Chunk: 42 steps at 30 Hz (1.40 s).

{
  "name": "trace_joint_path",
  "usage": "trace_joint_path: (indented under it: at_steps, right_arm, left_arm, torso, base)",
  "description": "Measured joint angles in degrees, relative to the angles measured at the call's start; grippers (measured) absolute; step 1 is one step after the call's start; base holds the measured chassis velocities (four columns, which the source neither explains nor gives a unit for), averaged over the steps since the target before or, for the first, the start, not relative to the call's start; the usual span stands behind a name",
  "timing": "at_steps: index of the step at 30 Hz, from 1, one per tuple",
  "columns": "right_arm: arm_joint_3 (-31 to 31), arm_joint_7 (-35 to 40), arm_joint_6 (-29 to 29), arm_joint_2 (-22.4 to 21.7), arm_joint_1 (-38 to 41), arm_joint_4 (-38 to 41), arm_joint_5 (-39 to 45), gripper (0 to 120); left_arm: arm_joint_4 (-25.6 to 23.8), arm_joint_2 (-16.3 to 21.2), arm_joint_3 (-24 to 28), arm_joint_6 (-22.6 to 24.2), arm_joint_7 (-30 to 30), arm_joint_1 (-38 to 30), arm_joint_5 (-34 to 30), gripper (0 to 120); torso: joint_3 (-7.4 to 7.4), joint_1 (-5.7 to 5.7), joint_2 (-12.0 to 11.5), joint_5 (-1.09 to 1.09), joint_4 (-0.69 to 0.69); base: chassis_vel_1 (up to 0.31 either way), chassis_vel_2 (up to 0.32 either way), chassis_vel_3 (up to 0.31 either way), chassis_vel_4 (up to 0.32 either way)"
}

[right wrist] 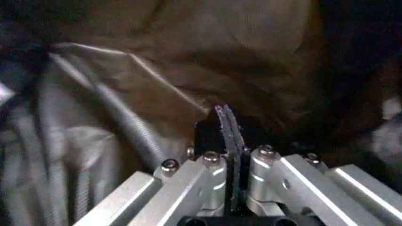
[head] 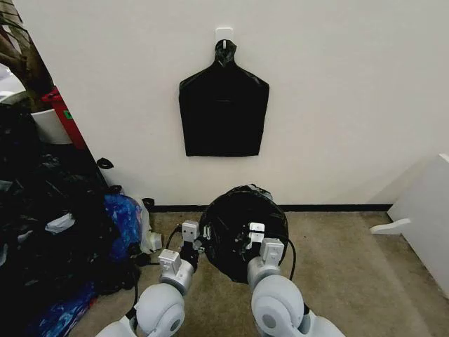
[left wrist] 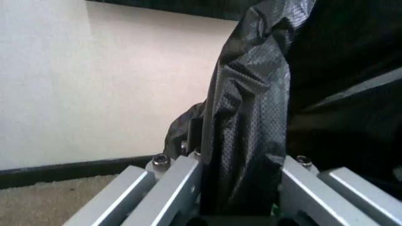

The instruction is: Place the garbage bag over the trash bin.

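Head view: the garbage bag [head: 242,228] is draped over the trash bin, which stands on the floor near the wall, just ahead of both arms.
Left tool [head: 202,246]: at the bag's left edge, clamped on a fold of garbage bag.
Right tool [head: 247,242]: over the bag's middle, fingers pressed together.
Wall: a flat black bag pack [head: 223,112] hangs above.

Both arms extend forward and low from the shoulders, elbows bent, wrists side by side. The left gripper [head: 198,244] sits at the left edge of the garbage bag [head: 238,217], jaws shut with a fold of the film pinched between them. The right gripper [head: 247,242] reaches over the bag's top, its fingers [right wrist: 227,136] pressed flat together.
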Motion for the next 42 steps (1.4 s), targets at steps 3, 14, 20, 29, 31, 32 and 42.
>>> trace_joint_path:
  at_steps: [3,14,20,29,31,32,42]
  right_arm:
    - [0.2,0.6,0.0,0.7,1.7,-2.5,0.0,0]
    - [0.2,3.4,0.6,2.5,7.2,-9.4,2.5,0]
    - [0.6,3.6,0.8,3.0,7.9,-11.5,2.9,0]
    - [-1.0,4.1,-0.1,0.6,3.8,-3.3,5.0,0]
    - [-1.3,4.1,-0.4,0.2,2.9,-1.8,5.2,0]
    - [-1.3,4.1,-0.5,0.0,2.6,-1.5,5.3,0]
    - [-1.6,4.0,-0.6,0.3,3.8,-1.3,4.8,0]
  left_arm:
    - [-0.3,0.0,0.0,-0.2,0.1,0.0,0.0,0]
    - [-1.0,-0.3,0.3,-0.8,1.0,0.6,1.3,0]
    - [-1.3,-0.6,0.5,-1.0,1.3,0.8,1.6,0]
    - [0.5,-1.0,-0.2,-1.4,0.7,0.2,1.8,0]
    - [0.9,-1.2,-0.2,-1.4,0.5,0.0,1.8,0]
    - [0.9,-1.2,-0.2,-1.4,0.4,0.0,1.8,0]
    - [1.0,-1.1,-0.4,-1.4,0.4,-0.3,2.1,0]
  torso:
    - [0.0,0.0,0.0,0.0,0.0]
    - [0.0,0.0,0.0,0.0,0.0]
    - [0.0,0.0,0.0,0.0,0.0]
    - [-0.01,0.0,0.0,0.0,0.0]
    - [-0.01,0.0,0.0,0.0,-0.01]
    - [-0.01,0.0,0.0,0.0,0.0]
    - [-0.01,0.0,0.0,0.0,0.0]
  base:
    - [0.0,0.0,0.0,0.0]
    - [0.0,0.0,0.0,0.0]
    - [0.0,0.0,0.0,0.0]
    - [0.0,0.0,0.0,0.0]
    - [0.0,0.0,0.0,0.0]
    - [0.0,0.0,0.0,0.0]
    - [0.0,0.0,0.0,0.0]
